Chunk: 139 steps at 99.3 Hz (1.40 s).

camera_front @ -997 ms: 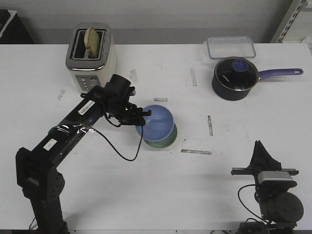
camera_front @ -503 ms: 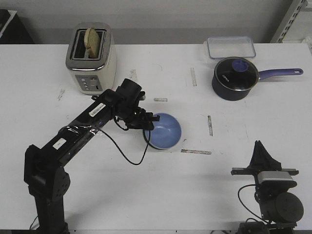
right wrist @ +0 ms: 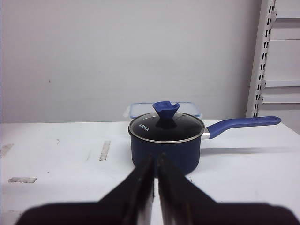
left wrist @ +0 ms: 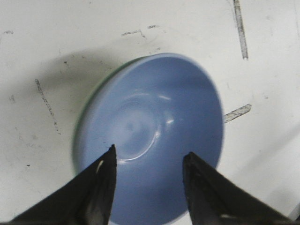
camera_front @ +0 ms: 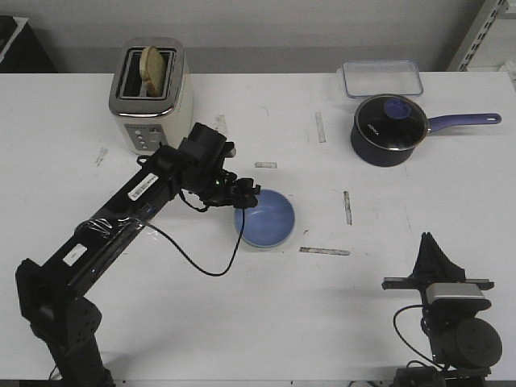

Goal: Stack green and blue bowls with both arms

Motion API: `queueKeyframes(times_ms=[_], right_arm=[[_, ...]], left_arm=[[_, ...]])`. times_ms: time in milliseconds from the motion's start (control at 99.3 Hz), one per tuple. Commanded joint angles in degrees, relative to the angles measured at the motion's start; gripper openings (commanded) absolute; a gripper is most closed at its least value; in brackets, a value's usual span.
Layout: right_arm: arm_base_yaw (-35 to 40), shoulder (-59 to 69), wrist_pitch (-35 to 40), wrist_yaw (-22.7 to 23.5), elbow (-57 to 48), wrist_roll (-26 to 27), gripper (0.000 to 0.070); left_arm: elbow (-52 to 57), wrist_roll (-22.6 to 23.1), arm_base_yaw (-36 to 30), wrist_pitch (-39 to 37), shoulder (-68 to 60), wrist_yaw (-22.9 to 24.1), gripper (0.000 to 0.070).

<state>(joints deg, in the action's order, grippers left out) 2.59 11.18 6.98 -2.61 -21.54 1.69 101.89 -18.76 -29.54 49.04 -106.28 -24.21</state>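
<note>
The pale blue bowl (camera_front: 266, 221) sits upright in the middle of the table, nested in the green bowl, of which only a thin pale rim (camera_front: 260, 247) shows. In the left wrist view the blue bowl (left wrist: 154, 117) fills the middle, with a green sliver (left wrist: 92, 93) along one edge. My left gripper (camera_front: 247, 196) (left wrist: 150, 153) hovers open over the bowl's left rim, jaws apart and holding nothing. My right gripper (camera_front: 428, 244) (right wrist: 157, 157) is shut and empty at the front right, far from the bowls.
A toaster (camera_front: 151, 90) with a bread slice stands at the back left. A dark blue lidded saucepan (camera_front: 389, 129) (right wrist: 166, 140) and a clear lidded box (camera_front: 381, 78) are at the back right. A shelf rack (right wrist: 269, 56) is beyond the table.
The blue bowl, held tilted over the green bowl, was lowered into it and let go. My left gripper opened and drew back slightly. The right arm has not moved.
</note>
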Motion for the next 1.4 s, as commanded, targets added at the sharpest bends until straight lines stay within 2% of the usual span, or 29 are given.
queueKeyframes(times_ms=[0,292,493,544,665,816,856,936,1047,1390], right_arm=[[0.07,0.04,-0.90,0.04,-0.24,-0.28,0.0006],[0.07,0.04,-0.90,0.04,-0.24,-0.28,0.0005],[0.07,0.04,-0.90,0.02,-0.24,-0.28,0.0005],[0.07,0.04,-0.92,0.04,-0.24,-0.28,0.0005],[0.07,0.04,-0.92,0.04,-0.24,-0.28,0.0005],[0.09,0.04,-0.92,0.04,-0.24,-0.28,0.0005],[0.09,0.04,-0.92,0.04,-0.24,-0.28,0.0005],[0.07,0.04,-0.90,0.04,-0.24,-0.28,0.0005],[0.09,0.04,-0.92,0.04,-0.24,-0.28,0.0005],[0.07,0.04,-0.92,0.04,-0.24,-0.28,0.0005]], left_arm=[[1.53,1.49,0.00,-0.22,0.02,-0.24,0.0287],[-2.16,11.08,0.70,-9.86,4.94,0.04,0.0286],[-11.02,18.64,0.81,-22.45,10.86,2.08,0.0277],[-14.25,18.80,0.96,-26.38,12.85,4.42,0.0259],[-23.23,18.78,1.09,-35.45,18.45,12.00,0.0116],[-36.02,18.78,2.25,-47.25,26.91,18.23,0.0109],[-39.71,18.78,2.89,-50.56,29.35,18.75,0.0098],[-47.06,18.78,4.55,-56.48,34.36,18.75,0.0000],[-55.74,18.78,7.39,-60.24,41.20,18.75,0.0000],[-71.47,18.75,20.55,-59.23,60.43,18.75,0.0000]])
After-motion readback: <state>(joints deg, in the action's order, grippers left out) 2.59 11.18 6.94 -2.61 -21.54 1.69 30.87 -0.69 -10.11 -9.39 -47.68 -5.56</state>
